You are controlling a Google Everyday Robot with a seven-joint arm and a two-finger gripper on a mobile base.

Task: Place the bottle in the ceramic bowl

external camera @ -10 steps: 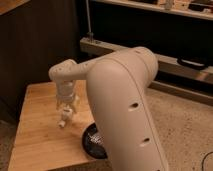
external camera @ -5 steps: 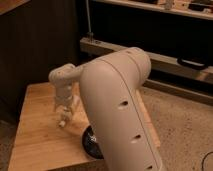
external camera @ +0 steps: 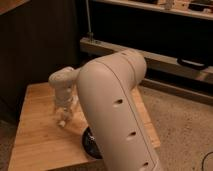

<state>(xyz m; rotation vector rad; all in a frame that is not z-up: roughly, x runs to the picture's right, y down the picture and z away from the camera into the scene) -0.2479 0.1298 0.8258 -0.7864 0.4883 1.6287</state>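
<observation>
One off-white robot arm [external camera: 117,110] reaches over a wooden tabletop [external camera: 35,135], its pincer [external camera: 64,114] hanging near the middle and open above the small pale bottle [external camera: 62,122] poking out below. The black ceramic bowl [external camera: 89,145] sits by the front edge, half hidden behind the arm. Once the bottle is gripped, letting go short of the bowl would likely drop the bottle on the wood, where it could roll off.

The tool [external camera: 63,119], over the table [external camera: 35,135] beside the ceramic bowl [external camera: 89,145], has edged slightly left.
</observation>
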